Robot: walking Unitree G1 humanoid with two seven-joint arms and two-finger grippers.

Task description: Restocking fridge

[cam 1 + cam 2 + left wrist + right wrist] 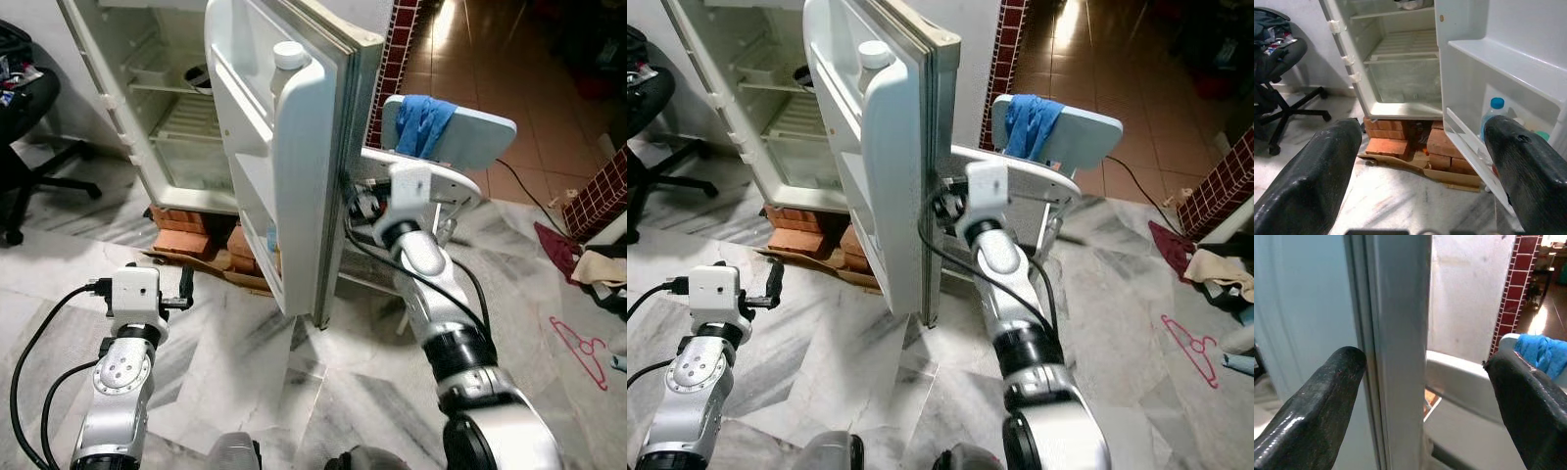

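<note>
The white fridge (176, 117) stands open with a bowl on an upper shelf, and its door (294, 176) swings out toward me. A white-capped jug (289, 59) sits in the door's top shelf. A blue-capped bottle (1492, 120) stands in the door's bottom shelf. My right gripper (1425, 367) is open at the door's outer edge, one finger on each side of that edge. My left gripper (186, 289) is open and holds nothing. It hangs low over the floor, pointing at the fridge's base.
Red bricks (181, 220) and flattened cardboard prop the fridge. A black office chair (29, 127) stands at left. A white plastic chair with a blue cloth (451, 132) sits just behind the door. Clothes (598, 264) and a red hanger (578, 348) lie on the floor at right.
</note>
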